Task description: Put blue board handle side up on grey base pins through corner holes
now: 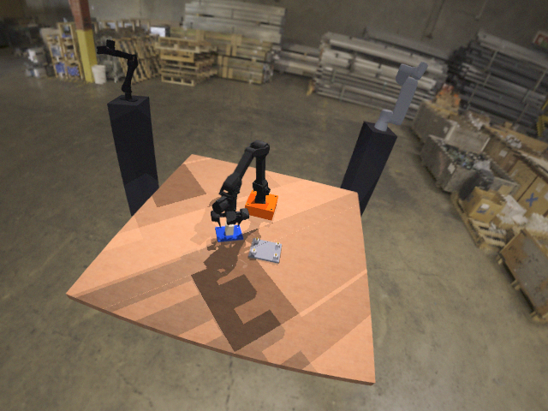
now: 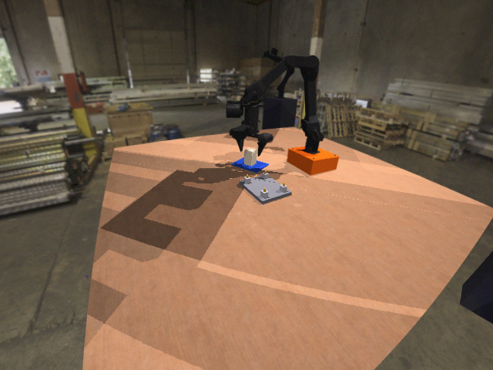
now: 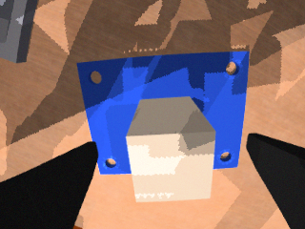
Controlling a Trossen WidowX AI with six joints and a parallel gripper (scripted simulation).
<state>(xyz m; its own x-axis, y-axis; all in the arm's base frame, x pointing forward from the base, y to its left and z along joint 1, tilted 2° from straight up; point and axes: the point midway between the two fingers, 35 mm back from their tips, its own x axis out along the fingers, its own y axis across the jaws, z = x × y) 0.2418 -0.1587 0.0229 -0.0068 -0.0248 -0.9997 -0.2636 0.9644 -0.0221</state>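
Blue flat board, with a hole near each corner, lies on the wooden desk, handle side up; it is the landmark for all that follows. Rising from its middle is the handle, a pale, squarish upright block. Directly above the board, the black jaws are spread wide, one to either side of the block, with nothing pinched between them. In the exterior view their tips reach about to the handle's upper end, so a grip now would probably catch only its top.

Just beside the board, apart from it, sits the grey base, its four posts tipped with gold pins. Beyond the board, on another side, stands the orange box-shaped mount that carries the black jointed arm.

The step in hand looks like lining up for the grasp. To do it well, lower straight down with the handle midway between the fingers, stop short of the board's surface, then close evenly on the block's flat sides. A low, square hold should keep the board level; a high or skewed one could let it tilt, making the four holes harder to match to the pins.
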